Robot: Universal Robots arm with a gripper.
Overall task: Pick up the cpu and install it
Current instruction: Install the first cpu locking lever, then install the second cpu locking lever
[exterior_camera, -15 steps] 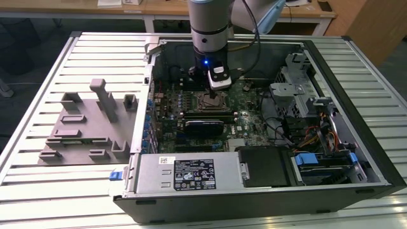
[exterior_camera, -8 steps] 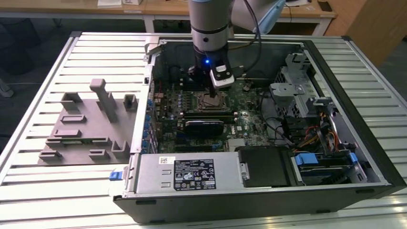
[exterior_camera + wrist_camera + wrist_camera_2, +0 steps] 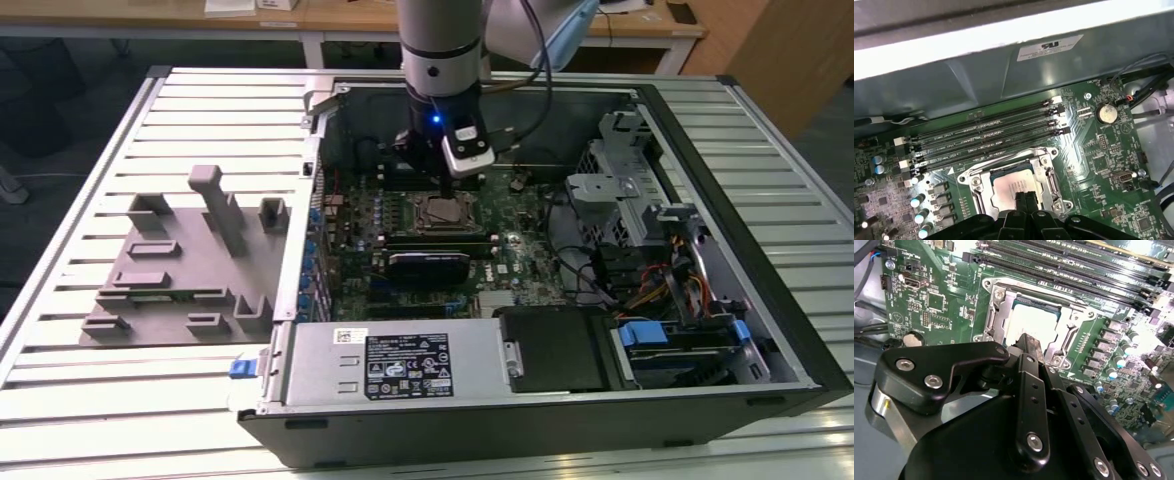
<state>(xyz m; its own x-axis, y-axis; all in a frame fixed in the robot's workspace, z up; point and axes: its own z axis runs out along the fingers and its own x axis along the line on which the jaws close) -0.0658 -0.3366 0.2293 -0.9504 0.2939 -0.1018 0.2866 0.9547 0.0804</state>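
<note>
- Hovering over the open computer case (image 3: 747,330), the gripper (image 3: 441,180) is hanging from the arm (image 3: 438,40) directly above the motherboard (image 3: 521,270), toward the far side of the case in the exterior view.
- The cpu (image 3: 1011,187) is lying flat inside the square metal socket frame (image 3: 974,182), its silvery top plate facing up; in the exterior view it is sitting near the middle of the board at (image 3: 437,212).
- The gripper fingertips (image 3: 1025,200) are pressed together with no gap showing between them, and they are gripping nothing.
- In the first wrist view the closed tips are overlapping the near edge of the cpu; whether they are touching its plate or standing just above it cannot be told.
- In the second wrist view the fingertips (image 3: 1026,342) are covering part of the cpu (image 3: 1029,320), with the socket frame (image 3: 999,310) surrounding it.
- The memory slots (image 3: 989,132) are running just beyond the socket, and the coin cell battery (image 3: 1106,113) is lying well apart from it.
- The grey tray (image 3: 174,265) is resting on the slatted table (image 3: 80,380), outside the case on the exterior view's left, well apart from the gripper.
- The black rectangular card (image 3: 427,267) is sitting just on the near side of the socket.
</note>
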